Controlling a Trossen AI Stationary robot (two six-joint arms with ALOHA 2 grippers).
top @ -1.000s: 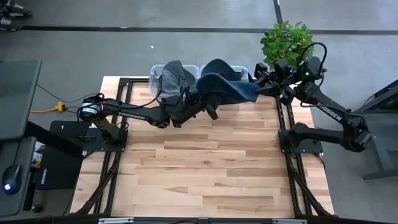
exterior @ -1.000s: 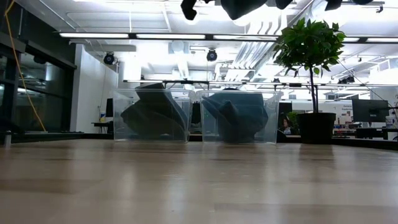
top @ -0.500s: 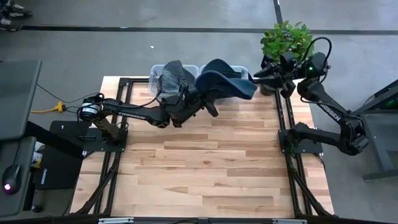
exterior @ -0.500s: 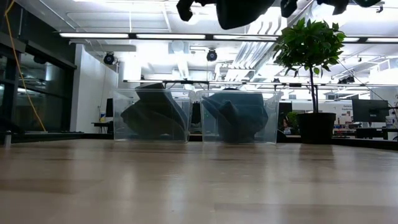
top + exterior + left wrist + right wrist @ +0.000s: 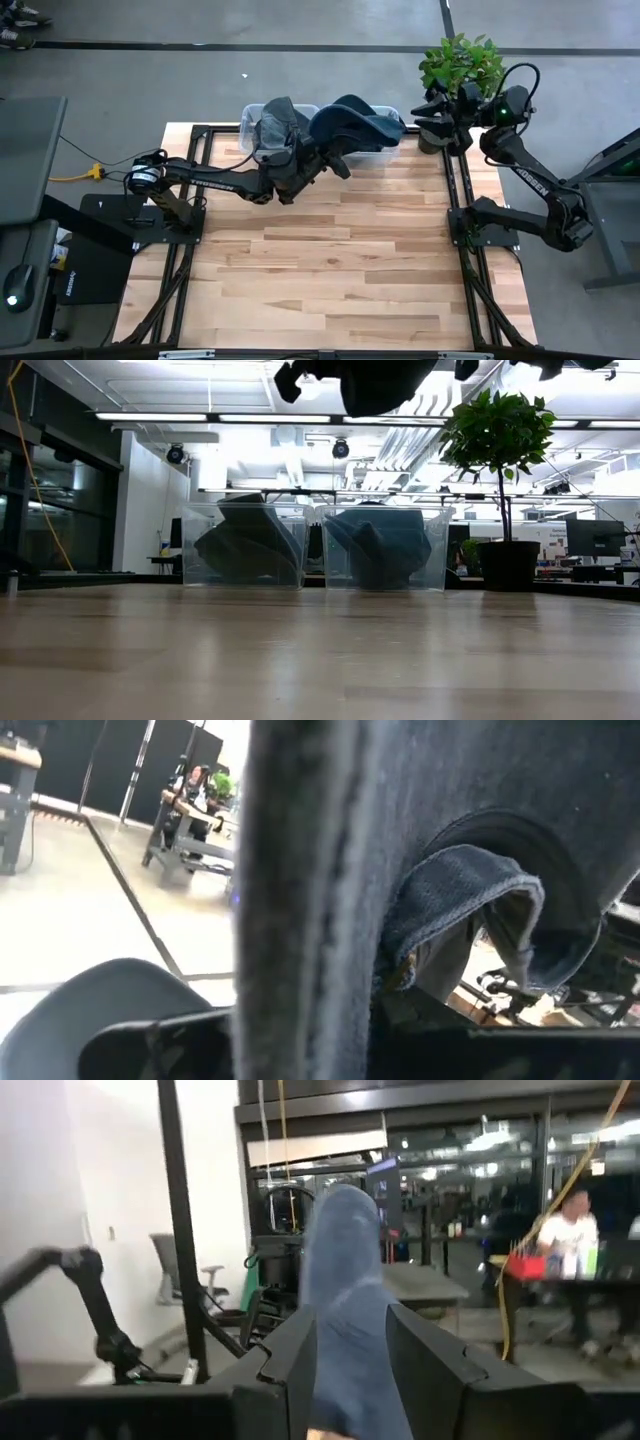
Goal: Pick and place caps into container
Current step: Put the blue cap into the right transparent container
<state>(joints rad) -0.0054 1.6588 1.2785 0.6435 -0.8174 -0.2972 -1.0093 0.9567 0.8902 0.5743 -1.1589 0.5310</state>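
A dark blue cap hangs in the air between both grippers, above the right clear container at the table's far edge; in the low view the cap shows at the top. My left gripper is shut on its near-left side. My right gripper is at its right end, beside the plant, part open. A grey cap fills the left container. Another blue cap lies in the right container. My left gripper holds the dark blue cap by its near-left edge, coming level from the table's left. The cloth fills the wrist view and hides the fingers. The cap is lifted clear of the table. My right gripper is at the cap's right end but does not hold it yet, coming from the table's right, roughly level. The cloth runs away from the fingers toward the left arm. One layer or several, I cannot tell.
A potted plant stands just past the table's far right corner, close behind my right gripper. The two clear containers sit side by side on the far edge. The bare wooden tabletop stretches toward the near edge.
My right gripper has moved toward the far right, closer to the plant. The cap has shifted left and toward the far edge, now over the right container; its right end has drawn in and the cap looks more bunched. My left gripper has followed slightly.
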